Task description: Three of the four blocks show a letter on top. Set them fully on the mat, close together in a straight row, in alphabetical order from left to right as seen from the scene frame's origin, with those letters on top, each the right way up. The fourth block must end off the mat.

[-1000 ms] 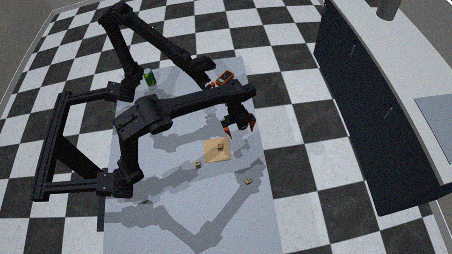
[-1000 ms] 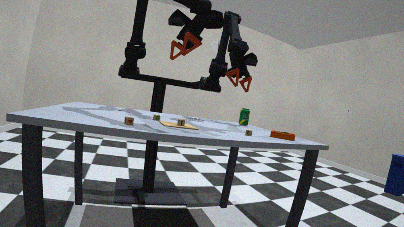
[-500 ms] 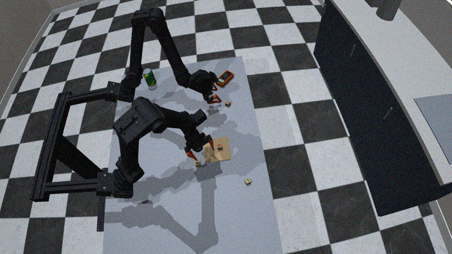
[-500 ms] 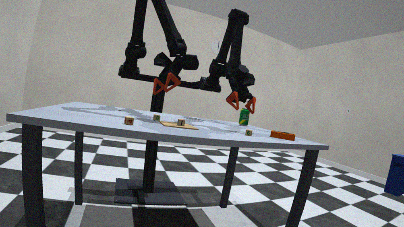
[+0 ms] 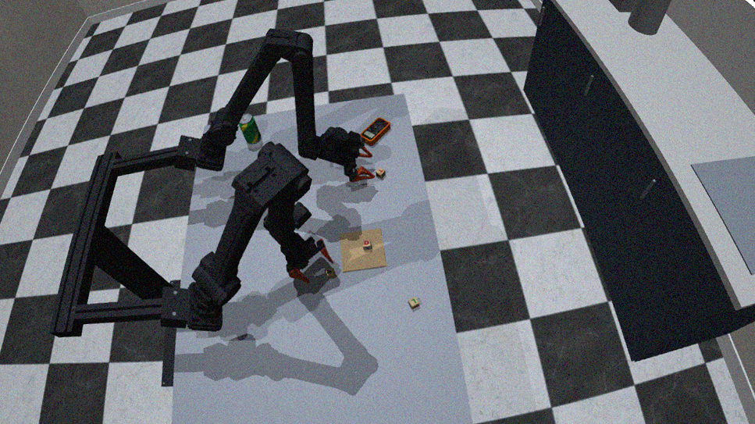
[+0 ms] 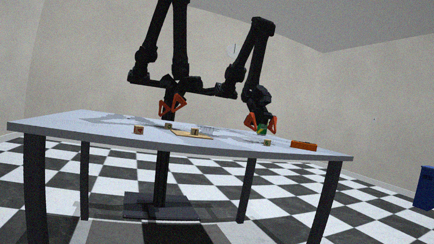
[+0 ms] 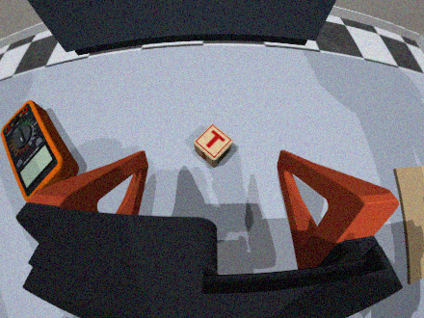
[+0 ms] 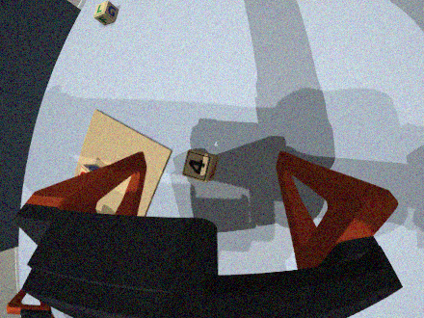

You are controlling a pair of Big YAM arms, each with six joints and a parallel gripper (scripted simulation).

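Note:
The T block (image 5: 381, 173) (image 6: 267, 142) (image 7: 213, 144) lies on the table with a red T on top. My open left gripper (image 5: 370, 165) (image 6: 265, 130) is just above and short of it, and the block shows between the fingertips in the left wrist view. The D block (image 5: 367, 245) (image 6: 194, 131) sits on the mat (image 5: 351, 263) (image 8: 145, 145), partly hidden by a finger in the right wrist view. The 4 block (image 5: 329, 273) (image 6: 168, 126) (image 8: 197, 165) lies off the mat, below my open right gripper (image 5: 319, 271) (image 8: 212, 154). The L block (image 5: 414, 303) (image 6: 138, 129) (image 8: 106, 13) lies off the mat.
An orange multimeter (image 5: 375, 131) (image 6: 303, 145) (image 7: 36, 149) lies beside the left gripper. A green can (image 5: 250, 131) (image 6: 262, 129) stands near the left arm's base. The two arms stand close to each other above the table.

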